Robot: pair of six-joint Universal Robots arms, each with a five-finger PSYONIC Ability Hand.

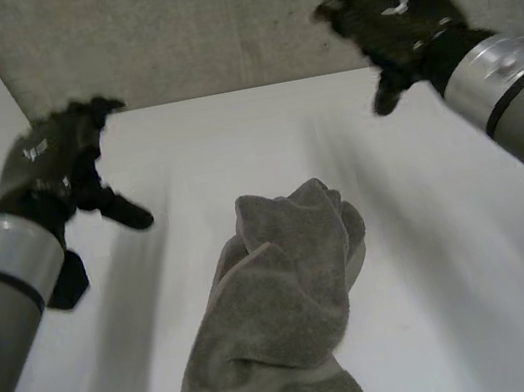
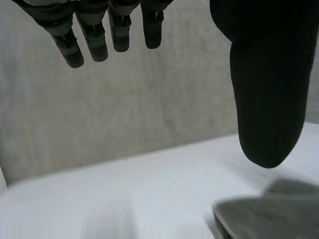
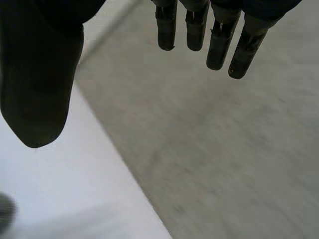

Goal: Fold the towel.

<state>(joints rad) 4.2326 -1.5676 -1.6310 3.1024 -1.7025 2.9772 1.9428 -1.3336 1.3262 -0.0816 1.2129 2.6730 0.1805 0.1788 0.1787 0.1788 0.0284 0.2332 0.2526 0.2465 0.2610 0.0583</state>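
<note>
Towel (image 1: 285, 324) is seen crumpled on the counter (image 1: 450, 224), near middle; left hand (image 1: 48, 163) and right hand (image 1: 398, 15) are raised, fingers relaxed, empty. Corners should be found and pinched before folding.

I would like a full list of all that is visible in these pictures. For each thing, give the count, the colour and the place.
towel: one, grey-green, bunched in a heap on the middle of the table, between the two hands, touched by neither.
table: one, white, under the towel.
wall: one, grey, behind the table's far edge.
left arm: one, grey, at the table's left side.
right arm: one, grey, at the table's right side.
left hand: one, black, open, raised over the table's left part, holding nothing.
right hand: one, black, open, raised near the far right, holding nothing.
</note>
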